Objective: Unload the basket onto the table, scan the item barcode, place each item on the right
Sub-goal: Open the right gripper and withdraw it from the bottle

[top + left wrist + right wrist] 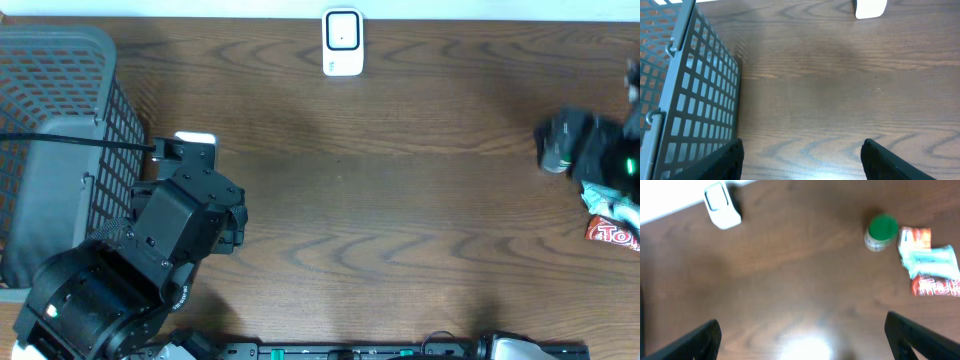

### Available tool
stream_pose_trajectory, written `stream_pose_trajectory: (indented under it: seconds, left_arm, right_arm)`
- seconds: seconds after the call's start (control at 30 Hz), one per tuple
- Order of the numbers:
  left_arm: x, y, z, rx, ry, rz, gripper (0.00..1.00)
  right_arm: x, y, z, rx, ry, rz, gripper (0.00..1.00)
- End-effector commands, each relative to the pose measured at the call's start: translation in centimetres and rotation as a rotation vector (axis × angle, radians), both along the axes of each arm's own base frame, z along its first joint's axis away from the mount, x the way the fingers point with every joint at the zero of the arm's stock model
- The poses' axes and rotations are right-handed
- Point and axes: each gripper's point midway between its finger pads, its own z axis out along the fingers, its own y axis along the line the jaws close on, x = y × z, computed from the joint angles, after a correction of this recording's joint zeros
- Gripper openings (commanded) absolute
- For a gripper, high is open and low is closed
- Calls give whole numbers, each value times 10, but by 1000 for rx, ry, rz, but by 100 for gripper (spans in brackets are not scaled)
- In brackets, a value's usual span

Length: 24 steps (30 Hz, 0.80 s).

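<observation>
A grey mesh basket stands at the left end of the table, with the left arm just beside its wall. The left gripper hangs empty over bare wood. Its fingers are well parted, and the basket wall is close by the left one. Further along, a small white scanner sits at the far edge, apart from both arms. At the right end, the right gripper hovers above the wood, fingers spread wide and holding nothing. Beyond it, in the wrist view, a green-lidded jar stands upright just beside a red packet, and a pale teal pouch lies across the packet. None of the three touches the gripper, and all lie well apart from the scanner. From overhead the right arm covers much of that pile, so only the red packet and a bit of the pouch and jar show.
</observation>
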Motion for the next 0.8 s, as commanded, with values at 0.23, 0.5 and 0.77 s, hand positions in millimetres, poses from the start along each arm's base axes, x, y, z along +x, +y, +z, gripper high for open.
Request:
stream_pose_trajectory:
  seconds: [0.23, 0.5, 0.77]
  left_arm:
    - [1, 3, 3, -4, -11, 20, 75]
    - [1, 3, 3, -4, -11, 20, 75]
    - [1, 3, 3, -4, -11, 20, 75]
  right_arm:
    - [-47, 8, 25, -40, -112, 26, 99]
    - [-76, 12, 48, -204, -251, 159, 99]
    - [-102, 23, 104, -276, -587, 188, 99]
